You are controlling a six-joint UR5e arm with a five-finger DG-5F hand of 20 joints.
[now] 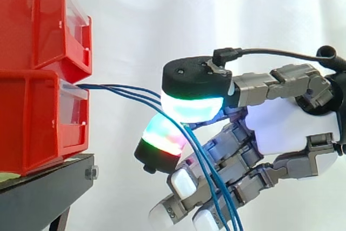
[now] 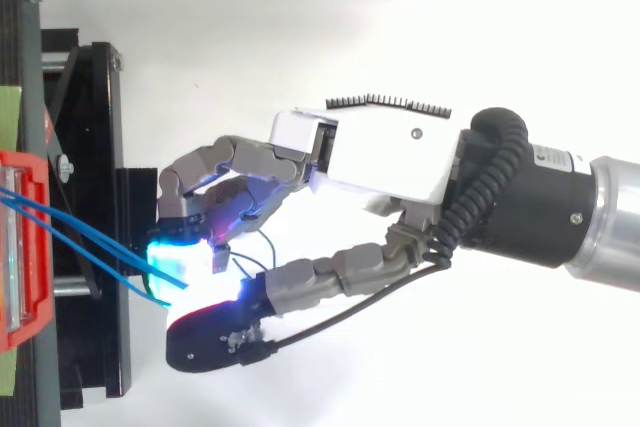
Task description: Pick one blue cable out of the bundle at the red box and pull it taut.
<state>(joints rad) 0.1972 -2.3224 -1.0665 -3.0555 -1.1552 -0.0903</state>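
Three thin blue cables (image 1: 124, 91) run out of the slot of the lower red bin (image 1: 38, 117) toward the right. They slope slightly down to my hand (image 1: 286, 128) and pass between two glowing fingertips (image 1: 192, 106), one cyan-white above and one red-green below. The two pads close on the cables in a pinch. Past the pinch the cables drop in front of the other curled fingers to the bottom edge. From above, the blue cables (image 2: 70, 237) cross from the red bin (image 2: 20, 247) to the cyan pad of the hand (image 2: 390, 152).
A second red bin (image 1: 38, 25) is stacked on the lower one. Both rest on a black stand (image 1: 48, 187) at the left, also seen from above (image 2: 100, 197). A white curtain hangs behind.
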